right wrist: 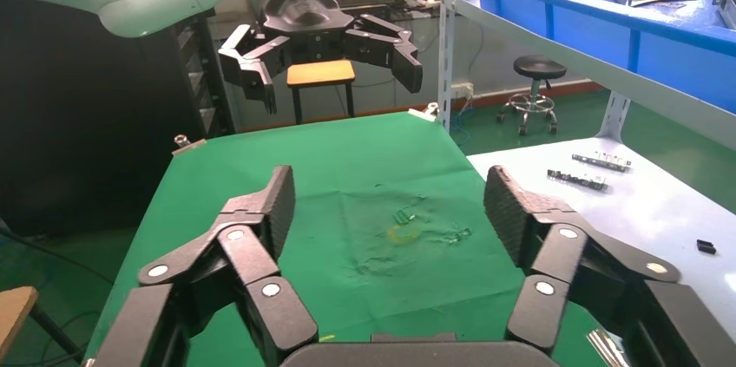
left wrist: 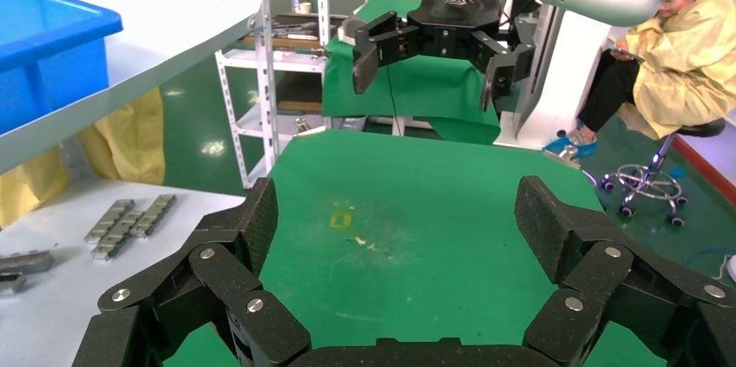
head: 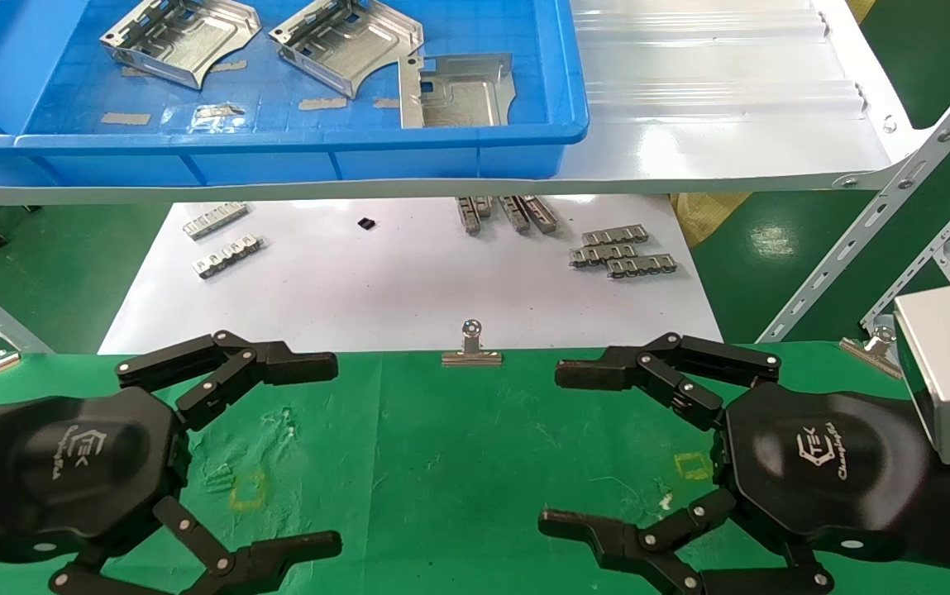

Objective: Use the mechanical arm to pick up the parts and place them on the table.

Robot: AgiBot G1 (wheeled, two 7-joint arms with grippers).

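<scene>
Three shiny stamped parts [head: 181, 37] in blue tray [head: 276, 153]; left gripper [head: 334, 453], right gripper [head: 553, 446] spread wide, empty

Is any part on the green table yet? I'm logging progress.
No: in the head view all three parts lie in the blue tray, none on the table.

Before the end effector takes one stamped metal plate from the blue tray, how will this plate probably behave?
The plate is probably stiff: it looks like folded sheet metal with raised rims. Its shiny surface may slip between the fingers. It lies flat in the blue tray, so rolling seems unlikely.
</scene>
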